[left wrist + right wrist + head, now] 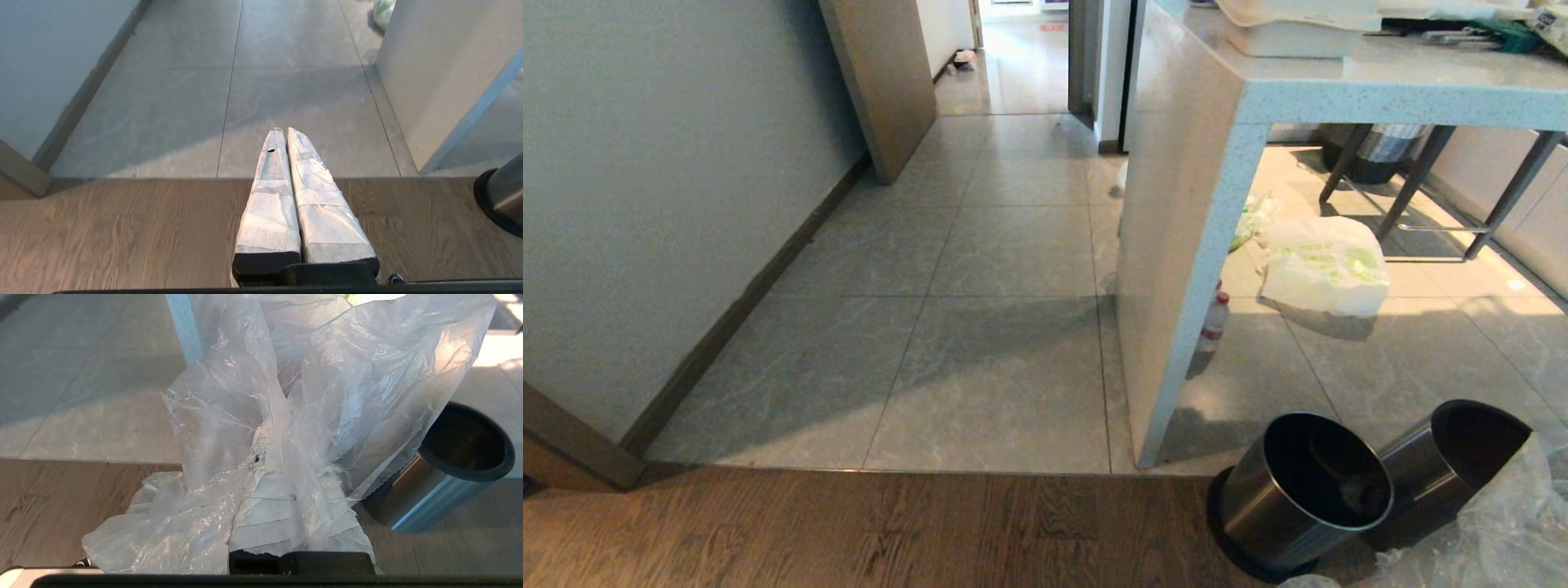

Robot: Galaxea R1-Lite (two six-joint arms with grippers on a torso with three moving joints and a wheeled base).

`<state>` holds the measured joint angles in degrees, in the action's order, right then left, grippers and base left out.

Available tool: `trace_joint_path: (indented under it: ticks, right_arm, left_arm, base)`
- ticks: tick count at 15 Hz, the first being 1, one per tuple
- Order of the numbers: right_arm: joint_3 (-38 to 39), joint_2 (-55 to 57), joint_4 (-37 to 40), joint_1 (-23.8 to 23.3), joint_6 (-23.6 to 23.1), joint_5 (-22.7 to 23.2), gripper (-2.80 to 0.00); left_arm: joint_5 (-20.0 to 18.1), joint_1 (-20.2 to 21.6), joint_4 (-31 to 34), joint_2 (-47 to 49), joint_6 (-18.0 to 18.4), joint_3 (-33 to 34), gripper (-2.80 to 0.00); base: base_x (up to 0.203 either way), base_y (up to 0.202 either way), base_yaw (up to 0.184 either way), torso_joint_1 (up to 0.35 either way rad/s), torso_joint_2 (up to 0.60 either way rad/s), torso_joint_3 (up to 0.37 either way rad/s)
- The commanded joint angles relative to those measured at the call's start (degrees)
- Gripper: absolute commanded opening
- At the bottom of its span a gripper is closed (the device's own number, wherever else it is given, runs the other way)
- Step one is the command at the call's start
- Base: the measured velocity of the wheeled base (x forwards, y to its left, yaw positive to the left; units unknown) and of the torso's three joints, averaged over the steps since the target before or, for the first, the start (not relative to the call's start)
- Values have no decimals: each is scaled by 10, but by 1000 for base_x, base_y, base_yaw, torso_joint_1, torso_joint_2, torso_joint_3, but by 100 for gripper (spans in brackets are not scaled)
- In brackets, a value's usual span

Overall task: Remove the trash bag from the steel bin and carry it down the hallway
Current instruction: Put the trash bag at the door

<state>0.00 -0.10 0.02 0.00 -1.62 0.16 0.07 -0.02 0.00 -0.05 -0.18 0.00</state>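
head view: two small cylindrical brushed-steel bins (1298,490) at lower right on brown wood floor, both upright; crinkly clear plastic trash bag (1507,523) at the right edge, outside them. Pale grey tiled hallway (1005,245) runs ahead.
left wrist view: left gripper (282,132) over the wood-tile seam, taped fingers pressed together, nothing between them.
right wrist view: right gripper (261,457) clenched on the trash bag (310,388), film draped over its fingers; one steel bin (441,477) just beside.

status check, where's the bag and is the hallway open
Right gripper shut on the trash bag, bag out of the steel bin. Left gripper shut, empty. Hallway tiles ahead bare; counter leg to the right.
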Motion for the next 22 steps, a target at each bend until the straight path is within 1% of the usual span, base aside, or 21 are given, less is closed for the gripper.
trace_joint_path:
  ticks: [1,12,22]
  right_arm:
    - [0,2,0,0,0,0,-280]
    - [0,2,0,0,0,0,-280]
    - [0,2,0,0,0,0,-280]
  left_arm:
    - [0,0,0,0,0,0,-280]
    - [0,0,0,0,-2,0,-280]
    - [0,0,-1,0,2,0,-280]
  base:
    - [0,0,0,-2,-2,202]
    - [0,0,0,2,3,203]
    - [0,0,0,1,0,20]
